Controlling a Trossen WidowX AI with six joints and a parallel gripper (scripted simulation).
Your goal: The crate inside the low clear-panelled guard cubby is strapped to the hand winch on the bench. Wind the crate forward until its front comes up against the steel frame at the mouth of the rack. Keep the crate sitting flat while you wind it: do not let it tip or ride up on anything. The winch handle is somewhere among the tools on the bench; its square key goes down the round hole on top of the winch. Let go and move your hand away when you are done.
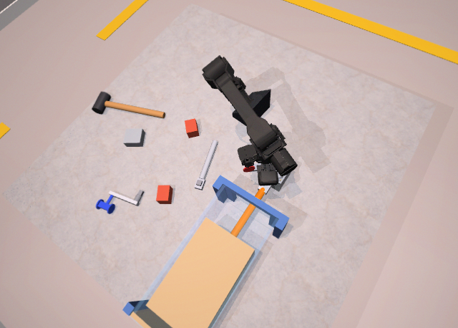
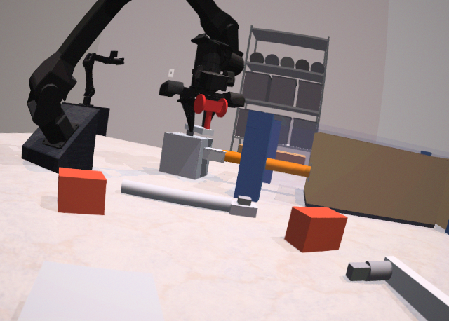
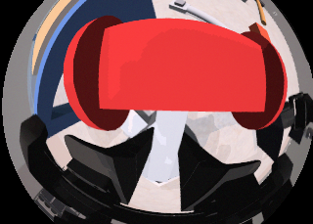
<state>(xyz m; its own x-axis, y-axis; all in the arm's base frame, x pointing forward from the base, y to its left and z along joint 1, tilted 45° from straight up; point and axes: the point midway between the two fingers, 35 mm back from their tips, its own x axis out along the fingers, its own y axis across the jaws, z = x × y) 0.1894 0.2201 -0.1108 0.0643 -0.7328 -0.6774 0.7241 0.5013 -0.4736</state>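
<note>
The red-handled crank has its pale arm level just above the grey winch; its key end is hidden. My gripper points down and is shut on the crank's pale arm, with the red knob beside the fingers. An orange strap runs straight from the winch to the tan crate. The crate sits flat between clear panels, its front apart from the blue frame at the mouth.
A straight grey bar with a square stub, a blue-handled crank, two orange-red blocks, a grey block and a mallet lie to the winch's left in the top view.
</note>
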